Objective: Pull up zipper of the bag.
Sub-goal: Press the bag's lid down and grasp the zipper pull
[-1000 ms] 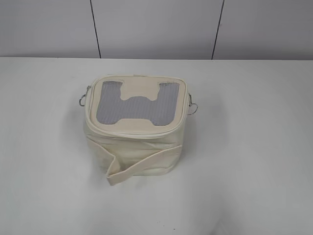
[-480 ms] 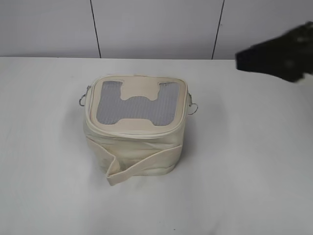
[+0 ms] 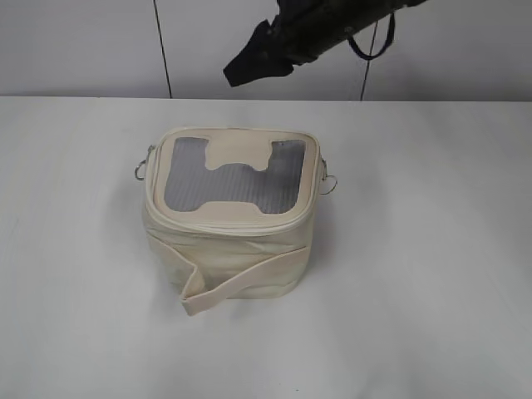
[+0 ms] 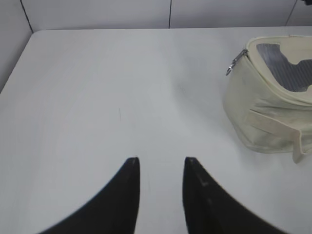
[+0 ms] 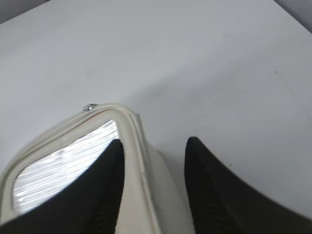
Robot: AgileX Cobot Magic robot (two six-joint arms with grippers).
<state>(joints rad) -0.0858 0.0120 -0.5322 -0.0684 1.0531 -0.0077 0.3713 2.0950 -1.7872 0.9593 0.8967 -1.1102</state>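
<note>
The cream-white bag (image 3: 229,249) stands mid-table, its grey mesh top (image 3: 195,187) facing up and its flat strap across the front. The zipper (image 3: 224,226) runs around the lid rim. One silver ring pull (image 3: 140,170) hangs at the left and another (image 3: 329,184) at the right. My right gripper (image 3: 237,73) hovers high above the bag's far edge. In the right wrist view it (image 5: 155,146) is open, with the lid rim and zipper (image 5: 141,165) below the gap. My left gripper (image 4: 160,163) is open and empty over bare table, left of the bag (image 4: 263,122).
The white table (image 3: 432,274) stretches around the bag on all sides. A panelled grey wall (image 3: 83,50) stands behind the table's far edge. The left wrist view shows the table's left edge (image 4: 17,63).
My right arm has swept in from the right edge of the exterior view, leftward, to above the bag's far side. The bag has not moved.
</note>
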